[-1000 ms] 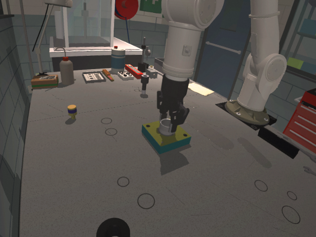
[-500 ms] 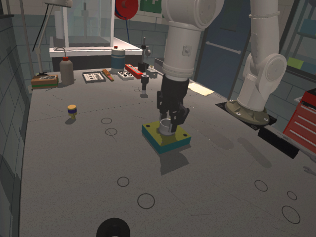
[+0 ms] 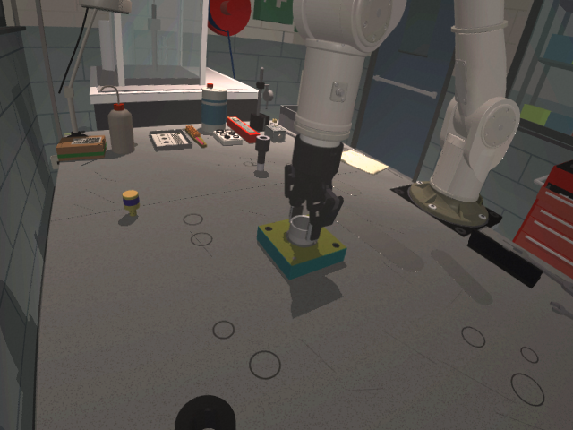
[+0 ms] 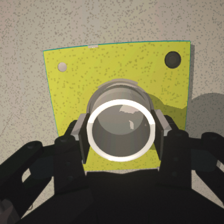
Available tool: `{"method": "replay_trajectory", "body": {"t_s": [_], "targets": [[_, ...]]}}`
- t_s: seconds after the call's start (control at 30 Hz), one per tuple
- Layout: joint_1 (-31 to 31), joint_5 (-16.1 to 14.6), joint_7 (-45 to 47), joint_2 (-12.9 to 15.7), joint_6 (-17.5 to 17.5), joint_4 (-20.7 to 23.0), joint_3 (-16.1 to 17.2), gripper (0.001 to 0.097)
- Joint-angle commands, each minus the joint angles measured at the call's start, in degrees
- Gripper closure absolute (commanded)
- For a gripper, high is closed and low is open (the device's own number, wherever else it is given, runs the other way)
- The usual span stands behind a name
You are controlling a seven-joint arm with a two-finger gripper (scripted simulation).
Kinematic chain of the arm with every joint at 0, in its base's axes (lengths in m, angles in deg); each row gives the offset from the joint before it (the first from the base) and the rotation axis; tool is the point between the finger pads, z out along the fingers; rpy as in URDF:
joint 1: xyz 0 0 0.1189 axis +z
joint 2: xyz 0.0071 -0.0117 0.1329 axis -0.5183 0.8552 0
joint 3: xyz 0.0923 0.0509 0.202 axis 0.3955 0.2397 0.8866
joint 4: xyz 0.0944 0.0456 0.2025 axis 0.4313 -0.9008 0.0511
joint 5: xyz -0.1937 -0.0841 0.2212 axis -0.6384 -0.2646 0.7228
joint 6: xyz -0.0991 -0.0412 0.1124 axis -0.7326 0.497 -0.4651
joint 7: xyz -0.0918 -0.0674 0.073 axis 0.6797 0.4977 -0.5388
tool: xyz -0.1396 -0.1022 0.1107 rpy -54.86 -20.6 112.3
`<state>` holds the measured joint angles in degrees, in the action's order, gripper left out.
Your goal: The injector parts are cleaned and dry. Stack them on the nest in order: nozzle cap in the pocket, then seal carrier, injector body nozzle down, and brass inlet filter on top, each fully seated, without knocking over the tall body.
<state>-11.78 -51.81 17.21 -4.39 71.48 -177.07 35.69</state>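
In the middle of the table the nest (image 3: 302, 248) (image 4: 118, 86) is a square block with a yellow top and teal sides. A grey cup-shaped nozzle cap (image 3: 300, 230) (image 4: 120, 126) stands upright at the nest's centre, its open mouth up and its white rim showing in the wrist camera. The dark injector body (image 3: 262, 155) stands upright farther back, and the brass inlet filter (image 3: 131, 202) with its blue band stands at the left. A black ring, which may be the seal carrier (image 3: 205, 413), lies at the near edge. My gripper (image 3: 309, 217) (image 4: 121, 131) points straight down over the nest and is closed on the nozzle cap.
The arm's white base (image 3: 456, 203) stands to the right of the nest, with a red tool chest (image 3: 548, 227) beyond it. Bottles, trays and small tools (image 3: 194, 132) line the back of the table. Thin circles are drawn on the tabletop.
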Motion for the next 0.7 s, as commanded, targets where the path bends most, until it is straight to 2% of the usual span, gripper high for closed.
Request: {"method": "replay_trajectory", "body": {"t_s": [0.0, 0.4, 0.67], "targets": [[0.0, 0.0, 0.0, 0.0, 0.0, 0.1, 0.0, 0.0521], [0.0, 0.0, 0.0, 0.0, 0.0, 0.1, 0.0, 0.0281], [0.0, 0.0, 0.0, 0.0, 0.0, 0.1, 0.0, 0.0281]]}}
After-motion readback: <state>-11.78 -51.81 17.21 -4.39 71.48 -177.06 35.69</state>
